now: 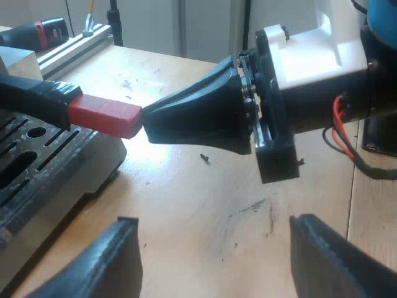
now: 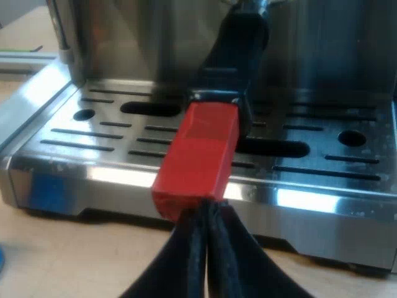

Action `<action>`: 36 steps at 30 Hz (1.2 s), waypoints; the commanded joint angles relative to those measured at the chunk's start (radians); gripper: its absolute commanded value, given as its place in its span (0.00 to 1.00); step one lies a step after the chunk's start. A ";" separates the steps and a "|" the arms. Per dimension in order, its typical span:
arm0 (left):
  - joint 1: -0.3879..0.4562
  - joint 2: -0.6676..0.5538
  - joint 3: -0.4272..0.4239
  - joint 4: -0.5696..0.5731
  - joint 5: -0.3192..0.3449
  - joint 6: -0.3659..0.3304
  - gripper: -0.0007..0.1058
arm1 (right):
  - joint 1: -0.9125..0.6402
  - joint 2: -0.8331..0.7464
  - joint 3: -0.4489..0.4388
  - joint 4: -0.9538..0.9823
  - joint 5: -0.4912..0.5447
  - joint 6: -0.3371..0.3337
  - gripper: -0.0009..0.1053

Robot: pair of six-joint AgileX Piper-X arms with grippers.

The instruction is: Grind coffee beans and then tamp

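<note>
The holder's dark handle point(image 2: 239, 49) sticks out from the espresso machine's front, over the slotted drip tray point(image 2: 93, 124). Its red end point(image 2: 198, 155) points at me. My right gripper point(image 2: 201, 214) is shut, its two black fingers pressed together with their tips against the red end's face. From the left wrist view, the same red end point(image 1: 105, 118) meets the pointed tips of the right gripper point(image 1: 146, 121) beside the drip tray point(image 1: 37, 161). My left gripper point(image 1: 215, 222) hangs open over the wooden table, a short way from the right gripper, holding nothing.
The wooden table point(image 1: 205, 205) spreads under both arms. Beyond the machine lie an aluminium rail point(image 1: 74, 46) and a red-and-black tool point(image 1: 37, 31). A sliver of something blue point(image 2: 1, 257) lies on the table by the machine's corner.
</note>
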 commanded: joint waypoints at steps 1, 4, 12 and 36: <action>-0.004 0.001 -0.005 -0.015 0.005 -0.002 0.53 | -0.013 0.012 -0.011 -0.046 0.043 -0.062 0.05; -0.004 0.001 -0.005 -0.015 0.005 -0.002 0.53 | -0.013 0.016 -0.020 -0.074 0.073 -0.139 0.05; -0.004 0.001 -0.005 -0.015 0.005 -0.002 0.53 | -0.074 0.016 -0.019 -0.091 0.113 -0.145 0.05; -0.004 0.001 -0.005 -0.015 0.005 -0.002 0.53 | 0.159 0.014 -0.018 0.030 0.219 -0.136 0.29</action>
